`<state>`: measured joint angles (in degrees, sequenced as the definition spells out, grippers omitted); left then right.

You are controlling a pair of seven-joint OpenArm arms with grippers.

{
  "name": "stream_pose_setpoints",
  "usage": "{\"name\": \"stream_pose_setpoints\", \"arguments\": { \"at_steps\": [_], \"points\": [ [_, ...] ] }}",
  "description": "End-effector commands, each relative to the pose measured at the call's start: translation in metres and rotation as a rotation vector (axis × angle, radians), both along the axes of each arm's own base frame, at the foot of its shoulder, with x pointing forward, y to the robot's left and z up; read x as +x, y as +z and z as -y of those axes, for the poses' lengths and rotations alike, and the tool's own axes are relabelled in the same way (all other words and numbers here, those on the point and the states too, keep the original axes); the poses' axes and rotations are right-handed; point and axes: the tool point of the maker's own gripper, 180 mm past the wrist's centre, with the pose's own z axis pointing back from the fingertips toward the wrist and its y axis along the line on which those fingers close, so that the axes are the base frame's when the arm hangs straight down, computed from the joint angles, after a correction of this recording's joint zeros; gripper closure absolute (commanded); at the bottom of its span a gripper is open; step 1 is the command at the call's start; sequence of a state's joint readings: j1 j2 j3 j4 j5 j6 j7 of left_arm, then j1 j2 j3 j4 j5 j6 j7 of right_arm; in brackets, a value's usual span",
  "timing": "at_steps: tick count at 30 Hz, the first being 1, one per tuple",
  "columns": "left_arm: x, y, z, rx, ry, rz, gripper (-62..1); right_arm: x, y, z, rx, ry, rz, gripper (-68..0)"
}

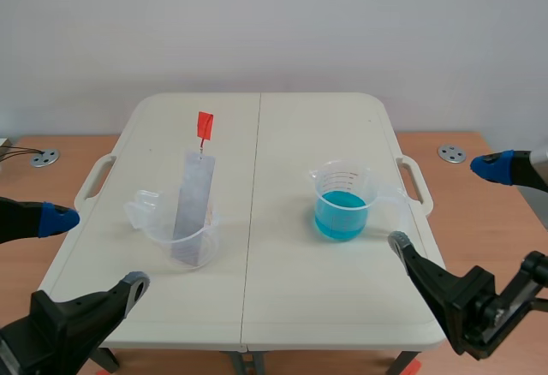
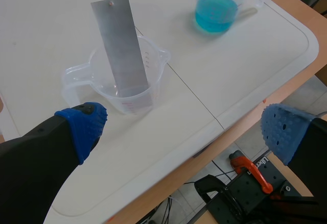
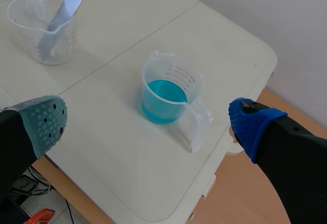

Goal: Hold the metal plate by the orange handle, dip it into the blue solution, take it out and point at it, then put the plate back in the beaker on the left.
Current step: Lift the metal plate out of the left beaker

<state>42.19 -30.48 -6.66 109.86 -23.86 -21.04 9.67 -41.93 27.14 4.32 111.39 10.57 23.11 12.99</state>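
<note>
On the L half of the table (image 1: 274,306), the metal plate (image 1: 193,208) stands in the L beaker (image 1: 152,221). Plate = long, thin, flat strip, dull grey, smooth. Its low end sits on the beaker's floor and it leans on the rim. Its long way runs almost straight up, top tipped a bit toward the far side. The small orange handle (image 1: 205,124) is at the top end, on a thin wire.

Both beakers are see-through plastic, round, w/ a spout, a side handle & printed marks. R beaker (image 1: 342,178) is on the R half, w/ blue solution (image 1: 341,219) in its lower part. Table is cream plastic, smooth, w/ round corners & a seam down the middle. A wide stretch of tabletop lies btwn the beakers, which are well apart.

L gripper (image 1: 96,253) hangs low by the near L corner, fingers spread wide, holding nothing. R gripper (image 1: 445,205) is by the R edge, near the R beaker's handle, fingers spread wide too, holding nothing.
</note>
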Motion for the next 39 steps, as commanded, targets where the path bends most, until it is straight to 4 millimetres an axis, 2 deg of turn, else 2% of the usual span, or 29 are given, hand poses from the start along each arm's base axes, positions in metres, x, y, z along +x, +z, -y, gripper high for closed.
{"name": "stream_pose_setpoints", "arguments": {
  "at_steps": [1,20,28,39],
  "points": [
    [0.002,0.004,0.002,-0.019,0.006,0.014,-62.3,0.002,0.01,-0.003,0.015,0.005,0.028,-66.3],
    [0.002,0.004,0.002,-0.019,0.006,0.014,-62.3,0.002,0.01,-0.004,0.016,0.006,0.028,-66.3],
    [0.002,0.004,0.002,-0.019,0.006,0.014,-62.3,-0.002,0.009,-0.01,0.027,0.045,0.012,-66.3],
    [0.002,0.004,0.002,-0.019,0.006,0.014,-62.3,0.009,0.027,-0.016,0.142,0.056,0.016,-66.3]
  ]
}}
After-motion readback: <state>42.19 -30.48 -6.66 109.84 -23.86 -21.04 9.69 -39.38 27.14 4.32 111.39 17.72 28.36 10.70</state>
